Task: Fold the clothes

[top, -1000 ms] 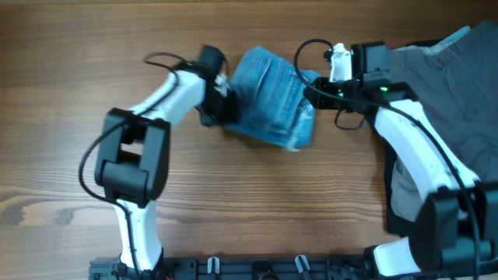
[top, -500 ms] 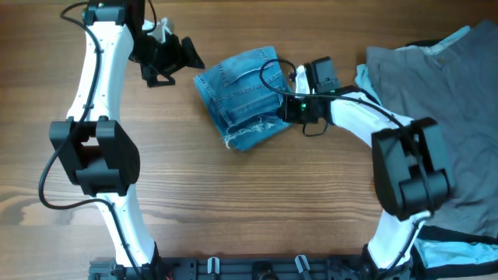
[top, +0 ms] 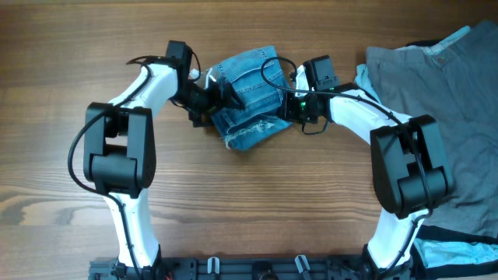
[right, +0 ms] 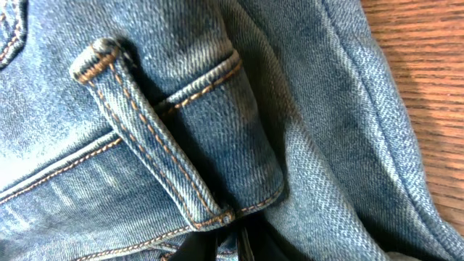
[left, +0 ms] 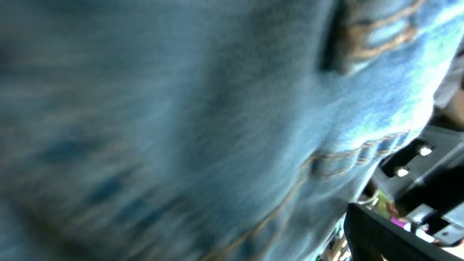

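Observation:
The light-blue jeans (top: 253, 82) lie folded into a small bundle at the table's middle, frayed hem toward the front. My left gripper (top: 216, 105) sits at the bundle's left edge with its fingers spread, one reaching over the denim. The left wrist view is filled with blurred jeans (left: 181, 109), and one dark finger shows at the lower right. My right gripper (top: 286, 107) is at the bundle's right side. In the right wrist view the right gripper (right: 243, 250) pinches a thin fold of jeans (right: 326, 145) just below a belt loop (right: 145, 138).
A large grey garment (top: 451, 117) covers the table's right side, close behind the right arm. Pale-blue cloth (top: 364, 76) peeks out at its left edge and again at the front right corner (top: 455, 257). Bare wood (top: 257, 202) lies in front of the jeans.
My left arm lifted and came back down, its gripper open, and now rests against the jeans' left edge. The right gripper has stayed on the jeans' right side.

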### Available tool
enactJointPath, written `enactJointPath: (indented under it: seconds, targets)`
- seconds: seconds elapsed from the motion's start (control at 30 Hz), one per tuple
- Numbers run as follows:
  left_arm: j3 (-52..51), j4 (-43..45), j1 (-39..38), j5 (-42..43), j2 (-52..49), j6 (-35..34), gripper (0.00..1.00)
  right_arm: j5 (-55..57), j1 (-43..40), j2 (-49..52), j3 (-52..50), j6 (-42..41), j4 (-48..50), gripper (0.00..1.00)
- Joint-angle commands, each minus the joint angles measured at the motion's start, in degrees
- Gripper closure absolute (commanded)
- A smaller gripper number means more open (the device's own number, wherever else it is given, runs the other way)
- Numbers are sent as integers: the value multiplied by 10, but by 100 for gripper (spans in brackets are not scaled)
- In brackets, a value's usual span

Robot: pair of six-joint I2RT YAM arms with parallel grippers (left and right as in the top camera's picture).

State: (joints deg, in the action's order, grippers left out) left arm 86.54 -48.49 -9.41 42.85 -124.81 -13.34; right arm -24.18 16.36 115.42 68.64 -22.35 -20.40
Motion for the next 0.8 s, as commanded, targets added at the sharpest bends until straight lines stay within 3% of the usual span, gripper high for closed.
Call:
enactJointPath:
  seconds: [0.0,0.07,0.1,0.2,0.27,0.3,0.4,0.57,0.7,0.77]
  targets:
    - [-53,61,-29,-33,-8,-83,0,47,2,42,-15,-3,-18,88]
    - [-80,113,-35,-39,-8,-136,4,47,2,42,-15,-3,-22,88]
    - [-93,137,-36,-40,-8,-163,12,47,2,42,-15,-3,-24,89]
    - [-111,172,-36,-43,-8,-206,51,46,2,42,-15,-3,-34,89]
    - [-111,160,-33,-43,-8,-201,87,18,-2,38,-15,0,-46,89]
    - [-111,152,-30,-43,-7,-195,94,4,-6,32,-15,1,-54,89]
    - [-111,111,-1,-43,10,-152,96,-37,-32,-13,-15,25,-79,89]
    - [-94,51,105,-43,113,-93,96,-77,-71,-171,-15,67,-93,89]
    - [-93,98,223,-51,165,-94,96,-72,-71,-237,-15,67,-83,89]
    - [-93,142,294,-104,158,-109,96,-72,-70,-239,-15,64,-89,89]
